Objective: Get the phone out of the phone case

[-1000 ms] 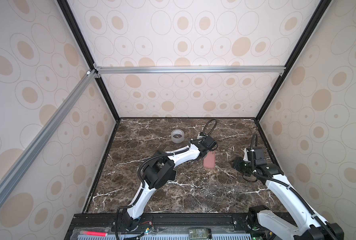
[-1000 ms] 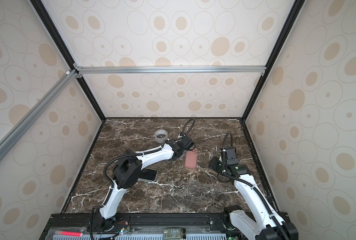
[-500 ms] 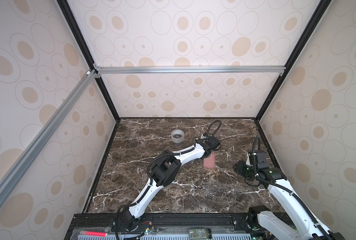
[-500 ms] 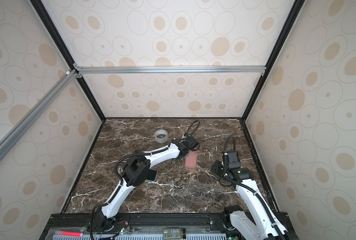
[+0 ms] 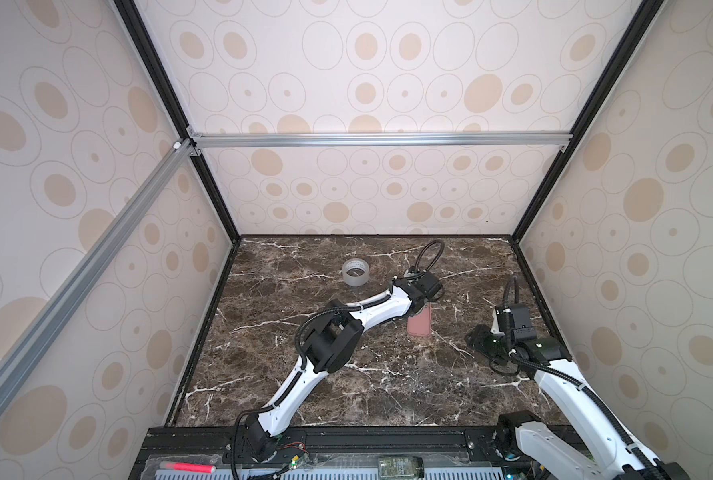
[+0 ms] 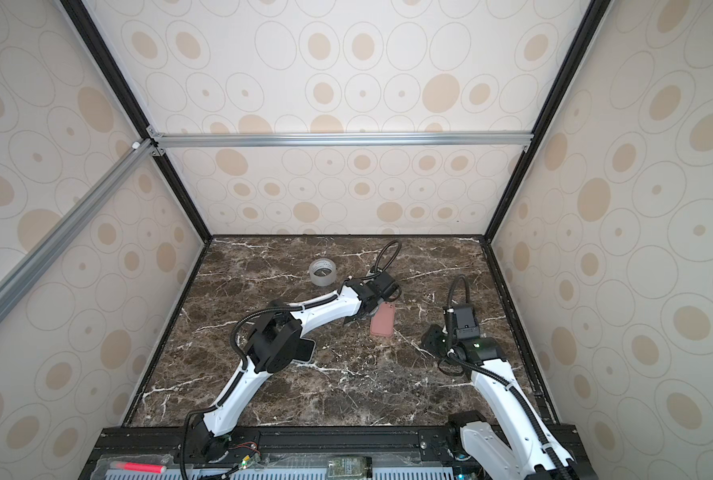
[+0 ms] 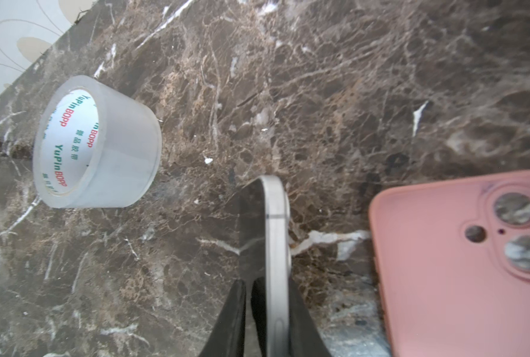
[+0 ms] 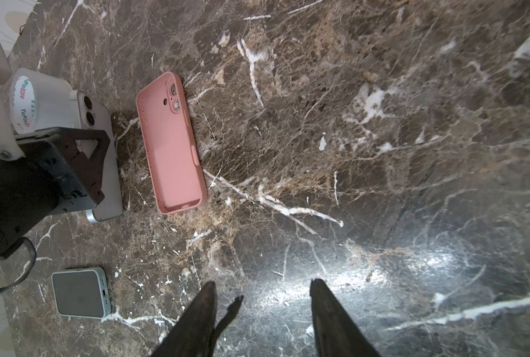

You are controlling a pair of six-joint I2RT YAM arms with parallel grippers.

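Little has moved: the left arm's elbow point(image 5: 330, 340) has swung inward, while the left gripper point(image 7: 265, 287) stays narrow around the phone point(image 7: 276, 222), on edge just beside the empty phone case point(image 8: 169, 145). Gripping or releasing, I cannot tell. The right gripper point(image 8: 263, 282) gapes empty. Extraction looks done.

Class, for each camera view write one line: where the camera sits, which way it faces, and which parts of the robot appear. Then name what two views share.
Both top views: high at the front, looking down at the marble table; the left arm and right arm show.
Left wrist: on the left arm, facing along the left hand, which grips the phone edge-on.
Right wrist: on the right arm, facing down past the open right hand.
Shared: the pink case is in every view.
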